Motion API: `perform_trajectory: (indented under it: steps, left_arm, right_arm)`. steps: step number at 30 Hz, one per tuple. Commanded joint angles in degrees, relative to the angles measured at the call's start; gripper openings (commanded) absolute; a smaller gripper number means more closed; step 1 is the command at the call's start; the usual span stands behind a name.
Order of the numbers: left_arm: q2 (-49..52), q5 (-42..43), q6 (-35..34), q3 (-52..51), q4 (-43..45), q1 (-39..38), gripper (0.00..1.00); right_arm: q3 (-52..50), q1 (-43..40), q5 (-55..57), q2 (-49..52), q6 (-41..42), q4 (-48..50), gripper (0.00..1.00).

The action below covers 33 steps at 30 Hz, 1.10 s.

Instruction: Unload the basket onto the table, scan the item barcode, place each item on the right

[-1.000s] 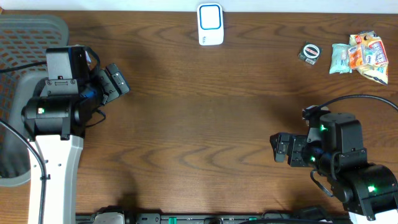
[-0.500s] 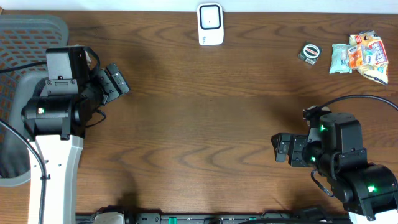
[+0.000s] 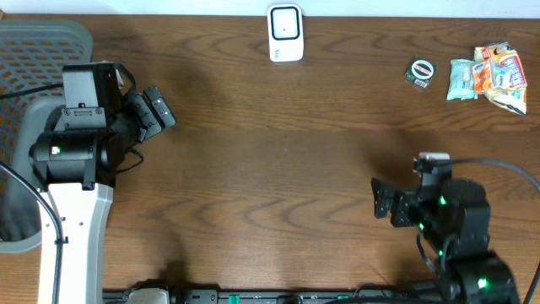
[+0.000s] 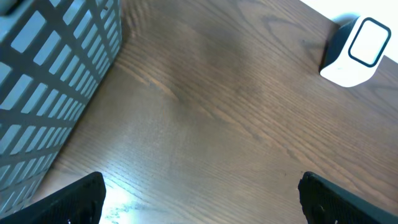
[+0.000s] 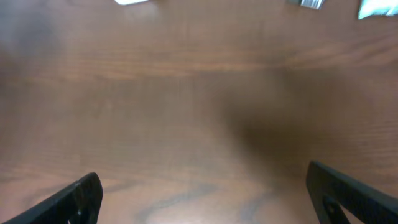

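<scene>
Desk [image 3: 278, 152], mid-job: I'm holding my left pincer [image 3: 162, 111] wide open & empty, hovering over bare wood just beside the grey basket [image 3: 38, 51] at the left edge. My right pincer [image 3: 377, 200] is gaping just as wide, w/ nothing btwn its fingers, hanging over the desk's front right and pointing left.

The scanner [image 3: 285, 32], white w/ a blue-rimmed face, is standing at the back edge, centre, well apart from both pincers. The snack packs [image 3: 494, 78] are lying in a loose heap at the back right. A small wrapped item [image 3: 421, 71] is sitting just left of them, not touching the heap. Both pincers are hanging well clear of these.

My left wrist cam is looking along the wood toward the scanner at top right, w/ basket mesh filling the left side & my fingertips [image 4: 74, 199] showing far apart in the bottom corners. My right wrist view is coming through blurred. Only wood, two widely spaced fingertips & slivers of things along the top edge are readable.
</scene>
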Motion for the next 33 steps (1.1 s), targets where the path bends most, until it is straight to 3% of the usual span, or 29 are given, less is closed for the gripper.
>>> perform_trajectory:
  steps: [1,10,23,33]
  left_arm:
    - [-0.04,-0.57,0.76,0.50,-0.04,0.35,0.98]
    - [-0.04,-0.57,0.76,0.50,-0.04,0.35,0.98]
    - [-0.04,-0.55,0.76,0.50,-0.07,0.35,0.98]
    - [-0.04,-0.57,0.76,0.50,-0.04,0.35,0.98]
  right_arm:
    - [-6.36,-3.08,-5.86,-7.08,-7.72,5.70,0.99]
    - [-19.63,-6.69,-8.07,-20.85,-10.23,23.37,0.99]
    - [-34.53,-6.91,-7.45,-27.63,-10.19,47.91,0.99]
    - [-35.74,-8.68,-6.51,-31.67,-9.97,45.70,0.99]
